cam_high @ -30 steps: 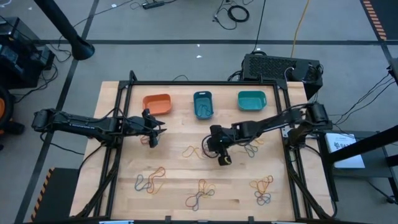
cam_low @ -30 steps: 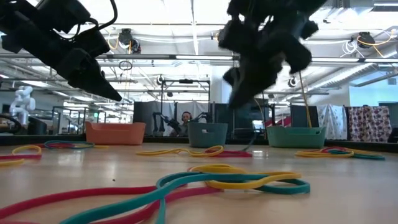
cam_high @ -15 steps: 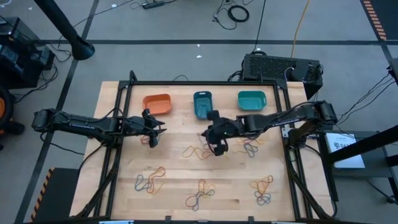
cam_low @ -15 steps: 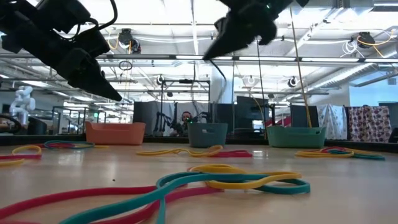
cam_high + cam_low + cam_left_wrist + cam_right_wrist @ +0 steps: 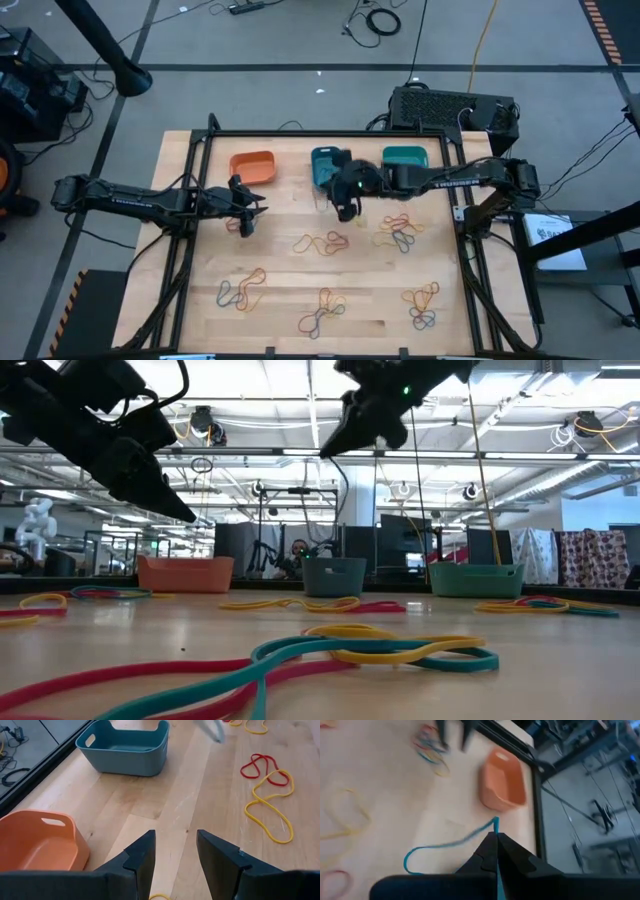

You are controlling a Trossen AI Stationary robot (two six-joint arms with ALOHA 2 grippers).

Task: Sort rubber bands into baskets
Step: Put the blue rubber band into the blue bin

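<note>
Clearly limp and light, the blue rubber band (image 5: 447, 845) dangles from the clenched right gripper (image 5: 495, 836), probably near the blue basket (image 5: 327, 166); left gripper (image 5: 175, 851) gapes empty.

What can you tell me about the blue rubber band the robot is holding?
The blue rubber band is a thin, stretchy-looking loop. The right hand is shut on one end, so it dangles in the air in a long droopy shape above the wooden table, close to the blue basket. Nothing else touches it.
</note>
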